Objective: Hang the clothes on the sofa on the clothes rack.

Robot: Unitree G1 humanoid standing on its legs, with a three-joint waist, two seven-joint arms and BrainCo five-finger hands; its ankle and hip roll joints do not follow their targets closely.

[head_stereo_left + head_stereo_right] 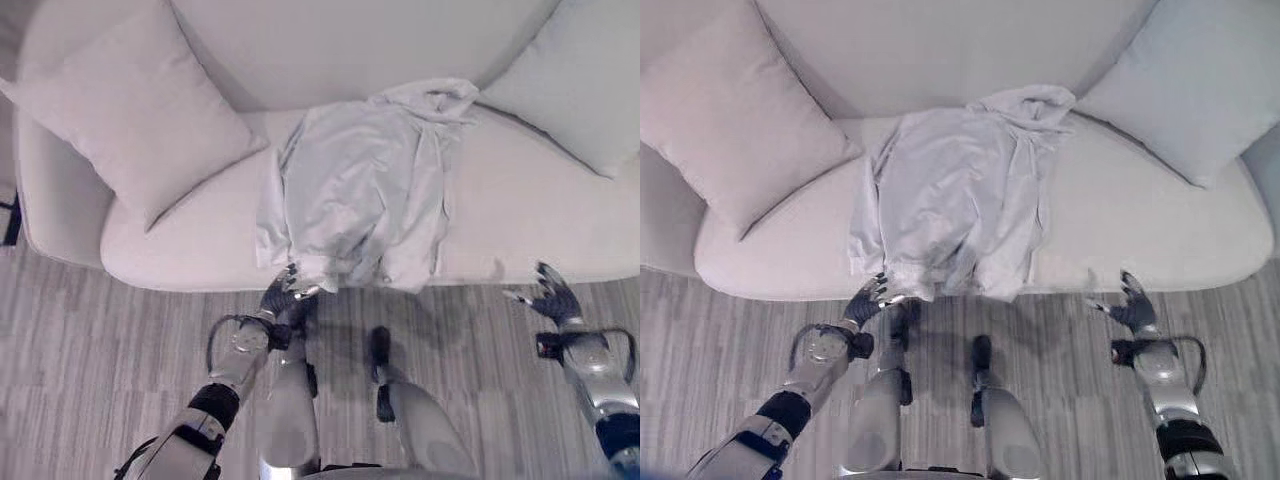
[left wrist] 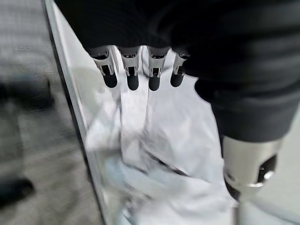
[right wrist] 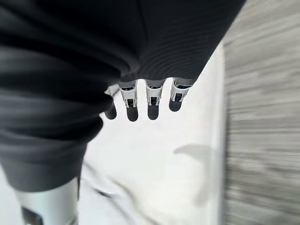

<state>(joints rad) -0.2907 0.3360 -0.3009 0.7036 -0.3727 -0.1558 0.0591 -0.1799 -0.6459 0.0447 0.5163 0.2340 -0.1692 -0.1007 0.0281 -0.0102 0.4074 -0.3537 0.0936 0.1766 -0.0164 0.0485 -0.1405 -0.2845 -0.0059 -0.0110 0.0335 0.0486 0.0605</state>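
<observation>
The cream sofa (image 1: 520, 215) carries the pale shirt (image 1: 360, 185), which lies crumpled on the middle of the seat with its hem over the front edge. My left hand (image 1: 284, 293) reaches up to that hem with fingers (image 2: 132, 77) straight and open, gripping nothing. My right hand (image 1: 550, 297) is raised before the sofa front, well apart from the shirt, fingers also spread open and empty.

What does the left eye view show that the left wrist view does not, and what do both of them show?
The left eye view alone shows the two cushions and the right hand, open in front of the sofa's edge. The left wrist view alone shows, from close, the left hand's fingers straight above the cloth, with the thumb apart. Both show the left hand, the white garment on the sofa and the wooden floor.
</observation>
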